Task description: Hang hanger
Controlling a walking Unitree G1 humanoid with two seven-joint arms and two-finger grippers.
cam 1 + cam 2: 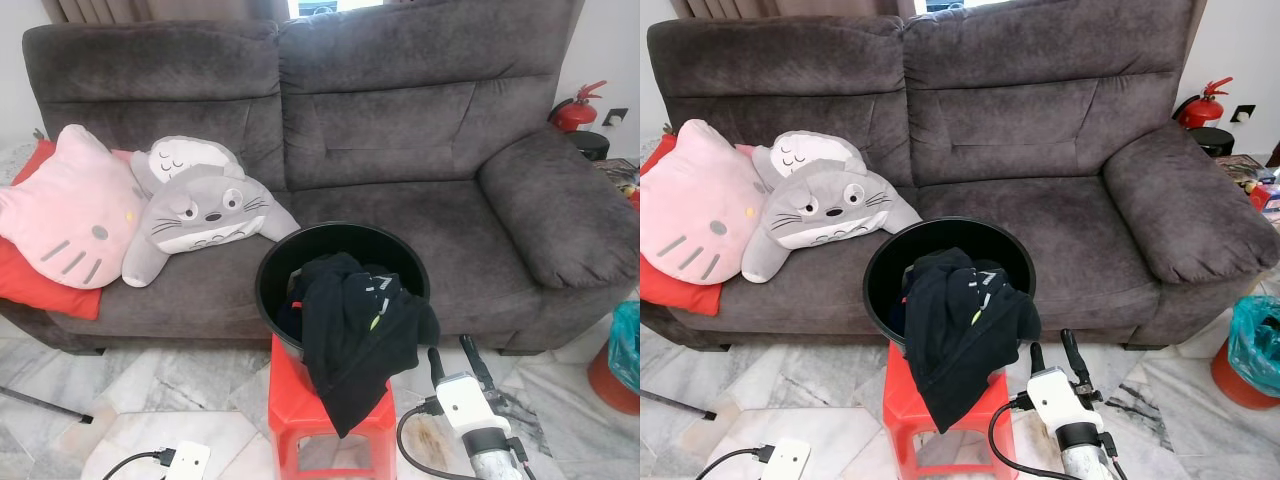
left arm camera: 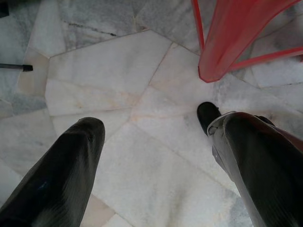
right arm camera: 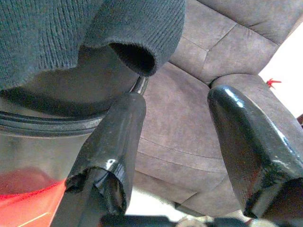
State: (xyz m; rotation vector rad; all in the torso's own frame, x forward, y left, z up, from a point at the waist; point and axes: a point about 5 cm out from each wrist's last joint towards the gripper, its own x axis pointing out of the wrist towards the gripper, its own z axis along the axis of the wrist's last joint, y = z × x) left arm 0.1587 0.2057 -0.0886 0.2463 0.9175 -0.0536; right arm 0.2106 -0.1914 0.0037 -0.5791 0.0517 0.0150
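While the robot stood facing a dark grey sofa [image 1: 400, 150], a black bucket [image 1: 275, 275] sat on a red plastic stool [image 1: 300, 410] on the near side of the sofa's seat, in the middle of the scene. Dark clothes [image 1: 355, 320] were heaped in the bucket and spilled over its near rim, hanging down past the stool's top. No hanger could be made out among them.

The right end effector [image 1: 452, 357] was raised just right of the stool, its two black fingers spread apart and holding nothing. From the right wrist view, one finger [image 3: 118, 137] lay close against the bucket's rim [image 3: 139, 85], under a knitted dark sleeve cuff [image 3: 137, 52], with the sofa beyond.

The left end effector [image 2: 156, 156] pointed down at the pale marble floor [image 2: 104, 80], its fingers wide and empty, near a leg of the stool [image 2: 222, 42].

On the left part of the sofa lay a pink cat-face cushion [image 1: 65, 215] over a red cushion [image 1: 30, 285], and beside them a grey plush toy [image 1: 195, 210]. A red fire extinguisher [image 1: 578, 108] stood far right behind the armrest. The white top of the left end effector showed above the floor, near left.
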